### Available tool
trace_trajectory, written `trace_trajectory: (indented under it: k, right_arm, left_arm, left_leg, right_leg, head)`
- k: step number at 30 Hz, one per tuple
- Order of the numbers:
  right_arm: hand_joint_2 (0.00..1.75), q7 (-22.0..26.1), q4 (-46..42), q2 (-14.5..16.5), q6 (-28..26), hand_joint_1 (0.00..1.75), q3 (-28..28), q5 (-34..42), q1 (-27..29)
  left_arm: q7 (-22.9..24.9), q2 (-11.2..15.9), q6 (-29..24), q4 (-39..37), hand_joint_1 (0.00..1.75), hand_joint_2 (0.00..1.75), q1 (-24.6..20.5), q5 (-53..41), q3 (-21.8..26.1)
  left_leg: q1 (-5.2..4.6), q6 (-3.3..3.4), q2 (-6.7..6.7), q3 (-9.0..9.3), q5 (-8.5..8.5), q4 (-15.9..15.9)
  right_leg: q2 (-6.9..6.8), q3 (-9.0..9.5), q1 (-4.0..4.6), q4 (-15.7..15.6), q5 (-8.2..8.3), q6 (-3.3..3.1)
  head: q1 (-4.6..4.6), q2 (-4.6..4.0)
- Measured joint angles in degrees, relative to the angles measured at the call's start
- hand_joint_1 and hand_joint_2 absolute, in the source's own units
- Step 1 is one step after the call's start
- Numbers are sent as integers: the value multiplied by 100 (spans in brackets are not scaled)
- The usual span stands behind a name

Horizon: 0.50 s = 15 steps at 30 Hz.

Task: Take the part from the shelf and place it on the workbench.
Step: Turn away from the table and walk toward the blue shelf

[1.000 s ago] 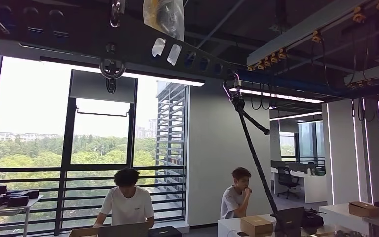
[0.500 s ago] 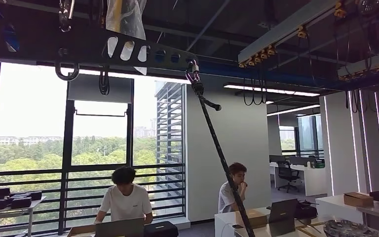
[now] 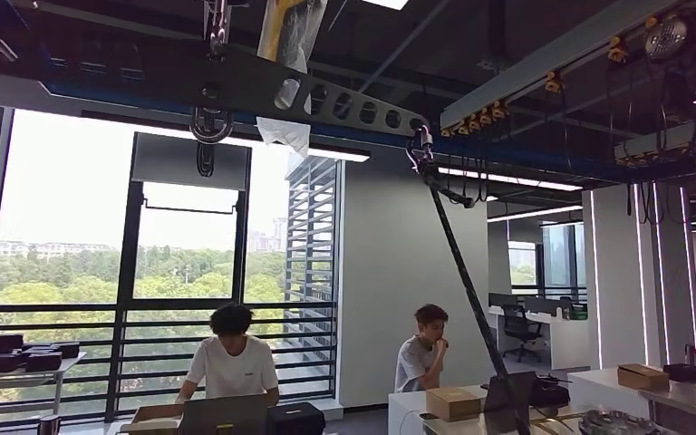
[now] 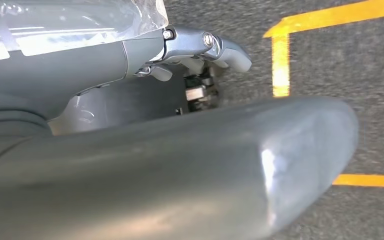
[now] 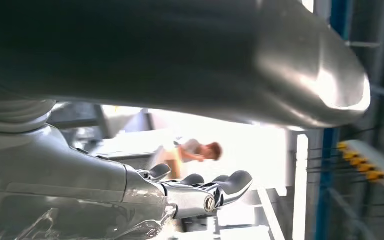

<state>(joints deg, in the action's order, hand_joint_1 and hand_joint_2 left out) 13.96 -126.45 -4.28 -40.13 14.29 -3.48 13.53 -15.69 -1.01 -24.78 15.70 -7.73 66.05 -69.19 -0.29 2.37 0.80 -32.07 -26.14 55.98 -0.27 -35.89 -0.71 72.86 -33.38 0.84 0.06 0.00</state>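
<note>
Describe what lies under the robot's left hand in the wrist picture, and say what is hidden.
Under the left hand lies dark grey floor marked with yellow tape lines. The hand's thick thumb covers much of the floor nearer the camera.

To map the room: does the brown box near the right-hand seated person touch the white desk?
Touching. The head view shows the brown box resting flat on the white desk, no gap beneath.

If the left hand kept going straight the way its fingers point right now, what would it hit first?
Most likely the floor. In the left wrist view the left hand hangs with its fingers aimed at grey carpet marked with yellow tape lines. Nothing lies between them, though how far off the floor is stays unclear.
</note>
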Motion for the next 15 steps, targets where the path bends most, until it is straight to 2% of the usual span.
trace_trajectory:
  k: [1, 2, 3, 4, 5, 6, 7, 8, 9, 10, 12, 13, 14, 15]
  right_arm:
    - [0, -133, 57, 2, 0, 0, -51, 119, 20]
    - [0, -307, 152, 4, 0, 0, -98, 272, 33]
    - [44, -513, 294, 3, 1, 0, -132, 466, 34]
    - [87, -736, 475, -1, 1, 0, -153, 745, 26]
    - [131, -938, 717, -9, 2, 0, -155, 1176, 14]
    - [175, -1070, 1012, -29, 2, 0, -134, 1700, 1]
    - [175, -1146, 1369, -51, 4, 0, -86, 2285, -20]
    - [175, -1191, 1789, -72, 15, 0, -9, 2891, -59]
    - [175, -1212, 2261, -90, 37, 0, 99, 3441, -121]
    - [175, -1257, 2781, -97, 82, 0, 243, 3942, -196]
    - [175, -1674, 3981, -91, 359, 0, 683, 4696, -375]
    - [175, -2093, 4608, -79, 608, 0, 968, 4916, -479]
    - [175, -2638, 5242, -62, 919, 0, 1295, 5036, -592]
    - [175, -3191, 5816, -45, 1232, 0, 1626, 5086, -702]
  left_arm:
    - [25, -1, -9, -1, 0, 0, 0, 23, 1]
    - [59, -2, -10, 0, 0, 0, -1, 60, 4]
    - [93, -4, -2, 1, 0, 0, -2, 104, 8]
    - [124, -5, 18, 1, 0, 44, -3, 151, 12]
    - [160, -6, 53, 2, 0, 87, -3, 197, 16]
    - [195, -4, 91, 2, 0, 131, -3, 233, 17]
    - [231, 2, 126, 2, 0, 175, -2, 258, 18]
    - [275, 7, 153, 2, 0, 175, -2, 274, 17]
    - [316, 12, 168, 3, 0, 175, -1, 281, 15]
    - [354, 16, 180, 4, 0, 175, -1, 283, 12]
    - [416, 19, 201, 7, 0, 175, -1, 279, 4]
    - [440, 20, 206, 11, 0, 175, -2, 273, -3]
    - [458, 21, 191, 16, 0, 175, -5, 266, -14]
    - [473, 21, 158, 20, 0, 175, -9, 261, -25]
  left_leg:
    - [-3, -12, 3, -70, 48, 13]
    - [-10, -29, 4, -125, 91, 30]
    - [-19, -50, 5, -167, 129, 52]
    - [-26, -77, 5, -199, 171, 70]
    - [-28, -108, 6, -223, 215, 80]
    - [-26, -141, 6, -246, 263, 78]
    - [-18, -172, -1, -269, 296, 74]
    - [-10, -209, -18, -295, 268, 101]
    - [-2, -248, -35, -344, 164, 209]
    - [11, -288, -52, -429, -13, 429]
    - [35, -361, -63, -676, -431, 1136]
    - [42, -381, -63, -764, -548, 1435]
    - [44, -390, -63, -773, -554, 1570]
    - [45, -384, -63, -683, -451, 1486]
  right_leg:
    - [-1, 199, 1, -233, 197, -17]
    - [-3, 483, 8, -624, 302, -44]
    - [-7, 780, 17, -1078, 300, -79]
    - [-13, 1009, 30, -1464, 232, -113]
    - [-18, 1140, 47, -1717, 157, -148]
    - [-22, 1167, 59, -1836, 130, -185]
    - [-31, 1143, 53, -1868, 154, -225]
    - [-43, 1116, 43, -1882, 197, -265]
    - [-58, 1091, 27, -1899, 239, -305]
    - [-80, 1064, 13, -1908, 275, -335]
    - [-117, 1002, 16, -1895, 313, -366]
    - [-133, 972, 18, -1879, 323, -367]
    - [-142, 943, 21, -1856, 327, -362]
    - [-147, 919, 24, -1827, 324, -354]
  head:
    - [-8, 0]
    - [-17, 0]
    - [-23, 0]
    - [-20, 0]
    - [-18, 0]
    - [-13, 0]
    - [-12, 0]
    - [-8, 0]
    - [1, 0]
    - [11, 0]
    - [32, 0]
    - [38, 0]
    - [43, 0]
    - [50, 0]
